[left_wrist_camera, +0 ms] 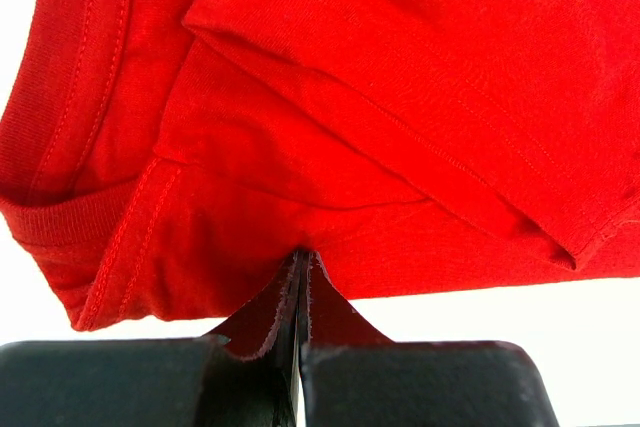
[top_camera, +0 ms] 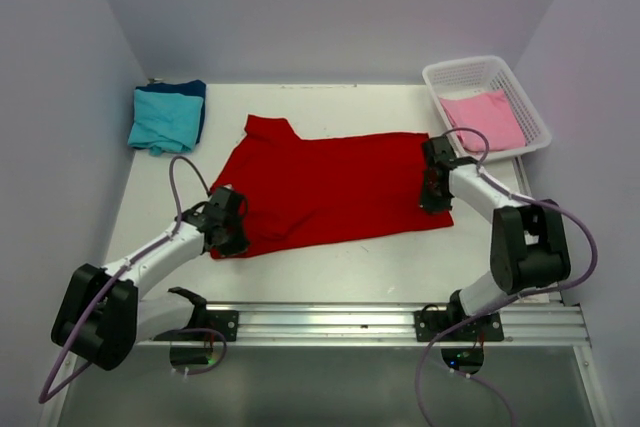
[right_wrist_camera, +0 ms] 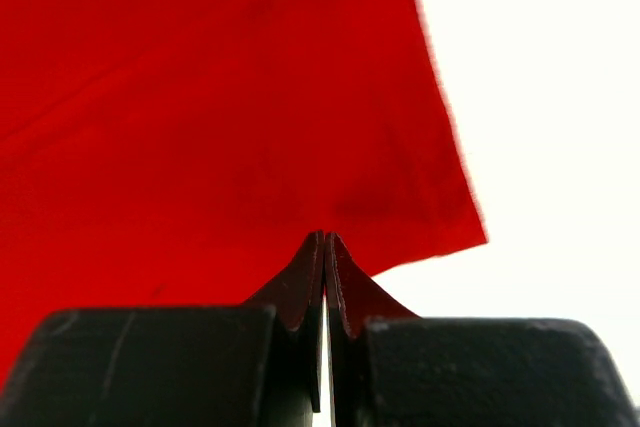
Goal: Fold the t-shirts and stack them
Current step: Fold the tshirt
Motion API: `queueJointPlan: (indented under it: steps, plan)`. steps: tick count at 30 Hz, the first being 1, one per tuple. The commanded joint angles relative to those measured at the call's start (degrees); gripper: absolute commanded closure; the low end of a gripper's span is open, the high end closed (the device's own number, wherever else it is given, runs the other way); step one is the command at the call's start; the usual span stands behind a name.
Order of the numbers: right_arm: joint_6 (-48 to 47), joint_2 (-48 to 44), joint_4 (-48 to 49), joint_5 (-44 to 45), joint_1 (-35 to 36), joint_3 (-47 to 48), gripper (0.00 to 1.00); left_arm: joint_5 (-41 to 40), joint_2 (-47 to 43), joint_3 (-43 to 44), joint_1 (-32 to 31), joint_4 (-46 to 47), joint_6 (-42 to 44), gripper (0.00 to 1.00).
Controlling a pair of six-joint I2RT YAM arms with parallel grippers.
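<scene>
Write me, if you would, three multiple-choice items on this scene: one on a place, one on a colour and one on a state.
1. Where is the pink shirt?
A. On the floor
B. In the white basket
C. Hanging on the wall

2. What colour is the spread-out shirt?
A. Green
B. Yellow
C. Red

3. How do the jaws of the left end effector stand?
A. Closed
B. Wide open
C. Hidden from every view

Answers:
1 B: the top view shows it lying inside the basket at the far right.
2 C: it is bright red in all three views.
3 A: the left wrist view shows the jaws pressed together at that shirt's edge.
</scene>
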Motion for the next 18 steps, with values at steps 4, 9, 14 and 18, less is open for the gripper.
queueJointPlan:
  steps: [4,9,14,18]
  plan:
    - [-2.9,-15.6,7.8,-19.7,1.8,-0.6,0.84,1.3,-4.5,3.9,0.2,-2.2,1.5,1.00]
    - [-3.1,-18.0,9.2,-30.2,5.3,4.6,0.02,5.2,-9.9,6.6,0.2,1.4,4.6,0.77]
    - [-1.5,-14.8,11.6,-31.3,13.7,6.6,0.01,4.1,-8.7,8.5,0.2,3.0,5.8,0.46]
    - [1.4,-9.9,14.5,-31.1,22.2,7.8,0.01,1.9,-3.4,8.5,0.2,3.9,5.8,0.44]
